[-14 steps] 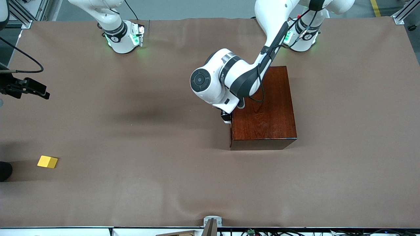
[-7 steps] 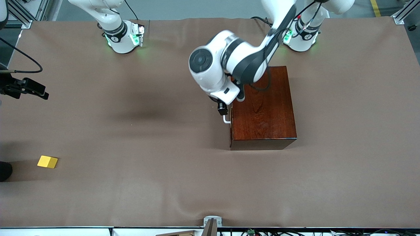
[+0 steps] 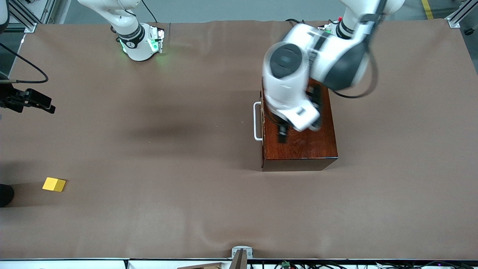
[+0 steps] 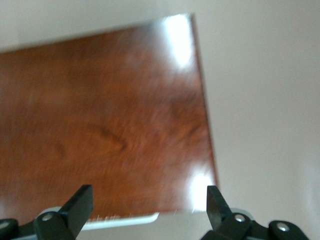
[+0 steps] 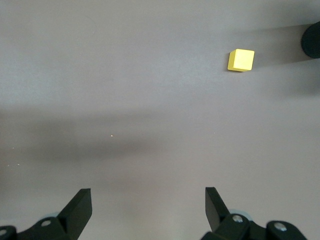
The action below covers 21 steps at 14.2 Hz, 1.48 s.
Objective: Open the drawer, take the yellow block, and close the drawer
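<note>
Drawer point(image 3: 263, 123), shut in its glossy box at frame centre, looks stiff; its white handle point(image 3: 257, 121) suits gripping. Yellow block point(image 3: 54, 184) lies lower left, light. Left gripper point(image 4: 150, 212) and right gripper point(image 5: 148, 210) are seen wide open, empty.

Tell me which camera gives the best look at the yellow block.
The right wrist view: the yellow block sits unobstructed on the brown table cover, two faces visible, ahead of the open right gripper. The front view shows it smaller, near the right arm's end of the table. The left wrist view shows only the drawer box, not the block.
</note>
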{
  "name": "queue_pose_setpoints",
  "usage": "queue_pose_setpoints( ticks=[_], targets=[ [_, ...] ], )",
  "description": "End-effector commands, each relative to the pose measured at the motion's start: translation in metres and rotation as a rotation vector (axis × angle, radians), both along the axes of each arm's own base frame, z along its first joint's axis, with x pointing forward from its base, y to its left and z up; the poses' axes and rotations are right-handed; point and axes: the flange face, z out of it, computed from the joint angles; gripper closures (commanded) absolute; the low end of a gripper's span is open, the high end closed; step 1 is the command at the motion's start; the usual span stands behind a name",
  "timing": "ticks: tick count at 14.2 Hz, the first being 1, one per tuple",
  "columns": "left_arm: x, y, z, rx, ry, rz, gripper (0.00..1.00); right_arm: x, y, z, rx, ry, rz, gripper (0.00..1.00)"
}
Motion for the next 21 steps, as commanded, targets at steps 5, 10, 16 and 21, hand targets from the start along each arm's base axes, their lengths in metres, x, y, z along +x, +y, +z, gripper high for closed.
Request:
queue_pose_setpoints(
  ticks=[5,10,16,21],
  targets=[
    [0.053,0.172,0.047,-0.056,0.012,-0.212,0.00,-0.001,-0.002,0.006,-0.012,-0.008,0.004,0.00],
    [0.049,0.265,0.074,-0.135,0.038,-0.384,0.00,-0.001,-0.002,0.006,-0.012,-0.008,0.004,0.00],
    [-0.006,0.328,0.092,-0.195,0.068,-0.748,0.00,-0.001,-0.002,0.005,-0.012,-0.005,0.004,0.00],
    [-0.043,0.366,0.111,-0.208,0.050,-1.011,0.00,-0.001,-0.002,0.004,-0.012,-0.002,0.004,0.00]
  ],
)
